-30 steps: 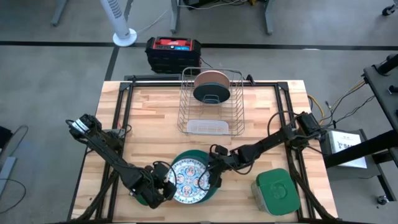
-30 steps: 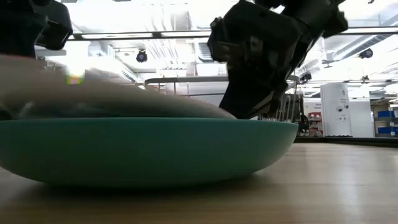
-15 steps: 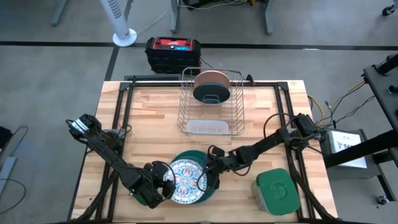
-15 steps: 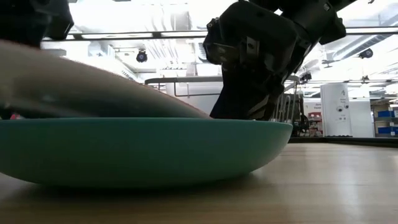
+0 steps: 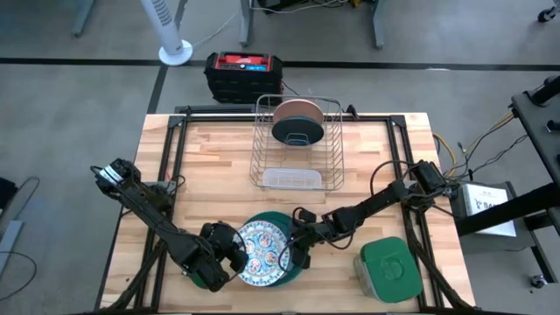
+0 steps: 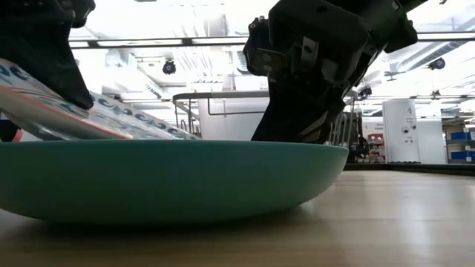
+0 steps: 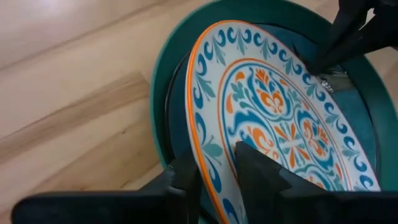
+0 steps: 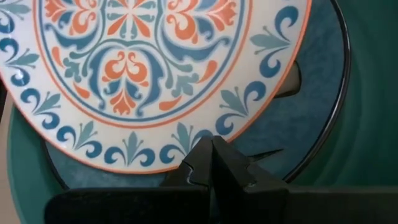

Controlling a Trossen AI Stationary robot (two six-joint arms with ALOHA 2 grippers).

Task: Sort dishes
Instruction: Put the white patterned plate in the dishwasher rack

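Partly hidden: dark teal plate (image 8: 311, 118), seen only as a crescent beneath the ornamented plate (image 5: 260, 254) in the wrist views; not separable from the bright teal-green plate (image 5: 295, 269) in the high view. Cut off in the low view: both arms at the upper frame edge, fingertips of the right gripper concealed behind the teal-green rim.

Stack location: lower centre of the high view, on the worktop (image 5: 219, 166). Ornamented plate uppermost, tilted, left edge raised off the stack. Left gripper (image 7: 214, 171) at the stack's lower-left edge, closed on the ornamented plate's rim, one finger (image 7: 186, 177) under and one above. Right gripper (image 8: 212, 163) at the stack's right edge, fingers pressed fully together, tip resting over the dark teal plate just beside the ornamented rim, nothing held.

Salmon-pink plate (image 5: 297, 112) standing upright in the wire rack (image 5: 262, 153), upper centre of the high view, a dark dish directly in front of it; identity of that dish not clear.

Shown only in the low and left wrist views: raised tilt of the ornamented plate above the teal-green rim. Shown only in the high view: green-lidded container (image 5: 389, 269) at lower right, both arms' full reach.
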